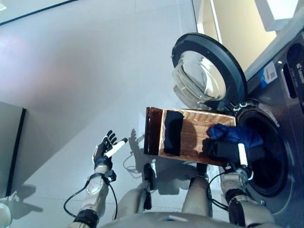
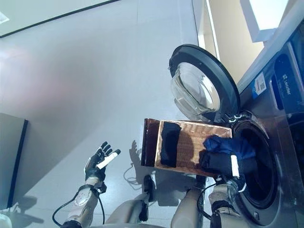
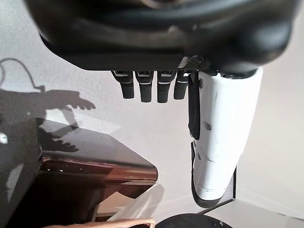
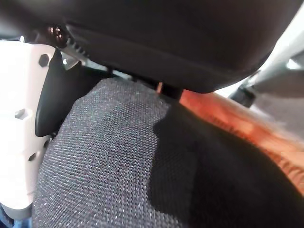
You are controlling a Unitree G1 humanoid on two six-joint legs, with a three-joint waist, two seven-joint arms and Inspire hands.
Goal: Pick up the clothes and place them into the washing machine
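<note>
A brown wicker basket (image 1: 153, 130) stands on a dark brown stand in front of the washing machine's drum opening (image 1: 271, 164). One black garment (image 1: 173, 133) lies in its left part. At the basket's right end, by the drum's rim, my right hand (image 1: 241, 156) is shut on a dark garment (image 1: 219, 149), and a blue garment (image 1: 235, 134) is bunched just above it. In the right wrist view the dark knit cloth (image 4: 118, 161) fills the palm beside the white-covered thumb (image 4: 19, 118). My left hand (image 1: 105, 147) hangs open over the floor left of the basket, holding nothing, its fingers (image 3: 147, 88) straight.
The round machine door (image 1: 209, 71) stands swung open above the basket, its glass bowl facing out. The grey machine front (image 1: 289, 85) fills the right side. A dark-edged grey panel (image 1: 9, 147) stands at the far left. Pale floor lies between.
</note>
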